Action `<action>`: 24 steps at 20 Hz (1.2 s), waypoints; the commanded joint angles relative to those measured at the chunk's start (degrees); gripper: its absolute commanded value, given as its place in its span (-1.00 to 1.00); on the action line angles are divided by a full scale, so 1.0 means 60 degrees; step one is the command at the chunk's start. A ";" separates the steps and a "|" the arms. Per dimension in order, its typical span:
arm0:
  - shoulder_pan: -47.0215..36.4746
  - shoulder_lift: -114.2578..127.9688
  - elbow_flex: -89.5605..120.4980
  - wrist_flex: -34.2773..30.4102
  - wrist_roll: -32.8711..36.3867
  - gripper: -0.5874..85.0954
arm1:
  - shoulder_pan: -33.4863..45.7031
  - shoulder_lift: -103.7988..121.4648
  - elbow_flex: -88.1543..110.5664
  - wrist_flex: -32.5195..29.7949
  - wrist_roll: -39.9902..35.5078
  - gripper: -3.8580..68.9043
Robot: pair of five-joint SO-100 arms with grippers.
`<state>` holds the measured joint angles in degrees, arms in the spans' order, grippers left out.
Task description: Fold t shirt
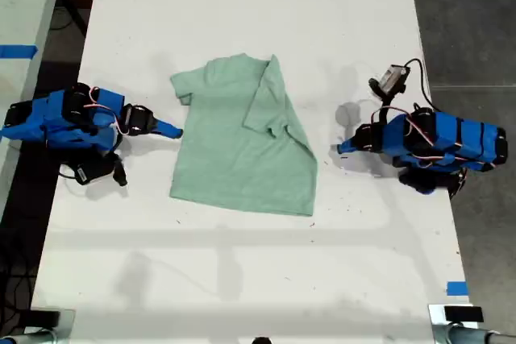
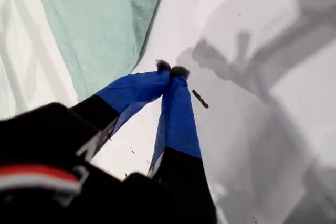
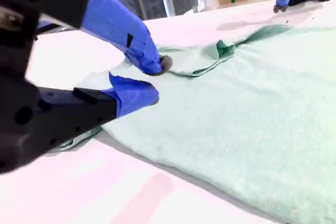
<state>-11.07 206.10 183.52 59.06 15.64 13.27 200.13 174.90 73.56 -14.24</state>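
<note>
The pale mint-green cloth t shirt [image 1: 242, 138] lies mid-frame in the exterior view, one sleeve folded over. My second gripper [image 3: 152, 82], jaws slightly apart, sits over its edge at that view's left. My first gripper [image 2: 171, 70], tips together, rests apart on the white table [image 1: 242, 263] at the right.

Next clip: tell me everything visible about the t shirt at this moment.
The t shirt is pale mint-green, plain, soft-looking cloth, lying flat mid-table on the white table. The sleeve side on the exterior view's right is folded inward over the body; the other sleeve is spread out. My second end effector, jaws apart, sits at the shirt's side edge, below that spread sleeve in the exterior view. My first end effector is shut on nothing, just off the cloth.
</note>
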 commanded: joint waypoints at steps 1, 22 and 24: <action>0.0029 0.0059 0.0029 0.0015 0.0044 -0.87 | 0.0103 0.0161 0.0498 0.0044 0.0117 -0.89; 0.0029 0.0059 0.0029 0.0015 0.0044 -0.87 | 0.0132 0.0161 0.0498 0.0029 0.0044 -0.89; -0.0044 0.0059 0.0044 -0.0029 0.0820 -0.87 | 0.0132 0.0161 0.0498 0.0029 0.0000 -0.89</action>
<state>-11.07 206.10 183.52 59.06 15.82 13.54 200.13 174.90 73.56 -14.24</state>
